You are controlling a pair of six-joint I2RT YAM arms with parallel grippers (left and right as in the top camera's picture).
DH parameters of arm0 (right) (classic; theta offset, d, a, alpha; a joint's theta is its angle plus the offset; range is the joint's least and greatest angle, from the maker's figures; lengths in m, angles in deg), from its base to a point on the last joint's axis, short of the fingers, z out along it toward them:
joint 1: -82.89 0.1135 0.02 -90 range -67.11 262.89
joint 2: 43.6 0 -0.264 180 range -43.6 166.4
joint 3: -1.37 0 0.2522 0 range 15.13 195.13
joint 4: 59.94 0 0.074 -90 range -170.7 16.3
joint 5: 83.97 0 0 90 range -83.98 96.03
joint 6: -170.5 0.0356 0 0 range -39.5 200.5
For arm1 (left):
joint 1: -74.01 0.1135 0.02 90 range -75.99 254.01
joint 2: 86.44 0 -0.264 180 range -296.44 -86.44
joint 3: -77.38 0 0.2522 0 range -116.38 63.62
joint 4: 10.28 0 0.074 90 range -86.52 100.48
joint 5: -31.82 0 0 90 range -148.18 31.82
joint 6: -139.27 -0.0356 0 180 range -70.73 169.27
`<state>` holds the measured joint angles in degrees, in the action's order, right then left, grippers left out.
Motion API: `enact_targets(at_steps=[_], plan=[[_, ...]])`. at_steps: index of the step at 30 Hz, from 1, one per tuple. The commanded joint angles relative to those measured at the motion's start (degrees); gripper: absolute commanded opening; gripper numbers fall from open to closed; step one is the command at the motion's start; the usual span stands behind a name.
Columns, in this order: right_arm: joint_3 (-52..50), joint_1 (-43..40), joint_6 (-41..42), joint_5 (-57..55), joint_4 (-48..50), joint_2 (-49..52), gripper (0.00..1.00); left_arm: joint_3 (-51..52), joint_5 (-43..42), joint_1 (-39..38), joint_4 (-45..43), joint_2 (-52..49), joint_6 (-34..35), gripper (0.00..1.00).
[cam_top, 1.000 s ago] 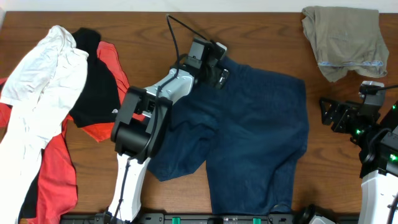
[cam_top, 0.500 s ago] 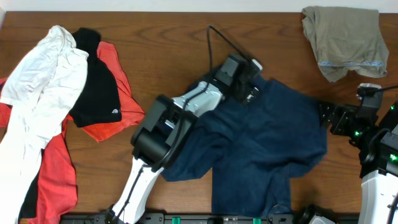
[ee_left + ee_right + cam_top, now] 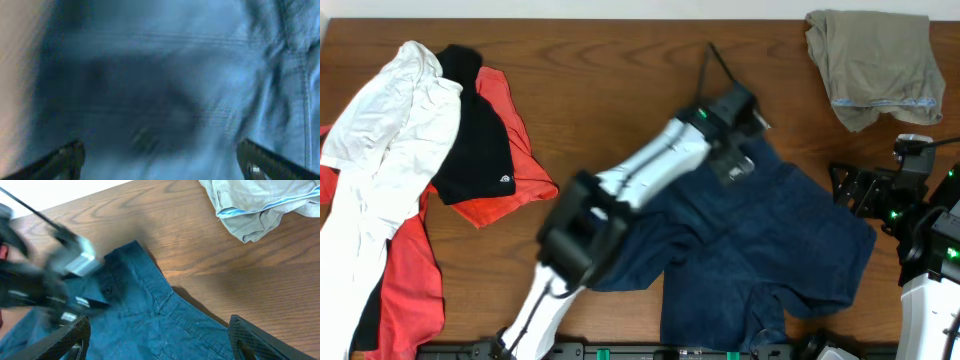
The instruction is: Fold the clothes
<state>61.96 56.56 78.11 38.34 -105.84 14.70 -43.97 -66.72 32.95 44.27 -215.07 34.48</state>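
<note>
The dark navy shorts [image 3: 760,250] lie spread and rumpled at the centre right of the table. My left gripper [image 3: 740,160] is low over their upper edge. In the left wrist view its fingers [image 3: 162,157] stand wide apart, open, with blurred navy cloth [image 3: 175,75] filling the frame. My right gripper [image 3: 848,186] is open and empty at the shorts' right edge, with navy cloth [image 3: 150,305] on the table beyond its fingers [image 3: 160,337]. A white garment [image 3: 390,150], a black one [image 3: 470,140] and a coral-red one [image 3: 410,280] lie piled at the left.
An olive-khaki garment with a pale hem [image 3: 875,60] lies crumpled at the back right corner; it also shows in the right wrist view [image 3: 255,202]. Bare wooden table [image 3: 590,70] lies between the pile and the shorts.
My left arm has swept to the right across the table, and the navy shorts have shifted right with it, bunching toward the right gripper. The right arm has stayed in place.
</note>
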Motion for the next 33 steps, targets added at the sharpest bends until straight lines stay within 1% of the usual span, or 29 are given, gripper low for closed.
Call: enact_targets(at_steps=[1,4,8,11,15,18,22,25,27,30,33], plan=[[0.68,0.48,-1.11,0.04,0.04,0.11,0.87,-2.84,3.48,6.29,6.95,9.40,2.62,0.98],[0.68,0.48,-1.11,0.04,0.28,0.11,0.87,-2.78,3.48,12.07,14.27,12.09,8.31,0.98],[0.68,0.48,-1.11,0.04,0.52,0.11,0.88,-0.96,3.45,20.70,22.69,12.39,17.35,0.98],[0.68,0.48,-1.11,0.04,0.44,0.11,0.88,4.72,3.39,25.64,23.87,12.39,21.18,0.98],[0.68,0.48,-1.11,0.04,0.48,0.11,0.89,14.62,3.45,29.38,20.65,12.39,22.43,0.98],[0.68,0.48,-1.11,0.02,0.50,0.11,0.88,21.33,3.43,30.56,17.25,12.50,22.62,0.98],[0.68,0.48,-1.11,0.00,0.66,0.11,0.89,27.58,3.43,31.19,13.27,13.16,22.58,1.00],[0.68,0.48,-1.11,0.02,0.63,0.13,0.89,31.19,3.41,31.17,10.60,15.13,21.64,0.97],[0.68,0.48,-1.11,0.02,0.66,0.13,0.89,32.68,2.60,31.08,10.19,16.46,19.28,0.96],[0.68,0.48,-1.11,0.02,0.72,0.13,0.88,34.56,0.81,31.01,10.27,17.75,15.23,0.89],[0.68,0.48,-1.11,0.02,0.85,0.15,0.88,35.93,-2.97,31.01,9.90,18.78,8.55,0.88]])
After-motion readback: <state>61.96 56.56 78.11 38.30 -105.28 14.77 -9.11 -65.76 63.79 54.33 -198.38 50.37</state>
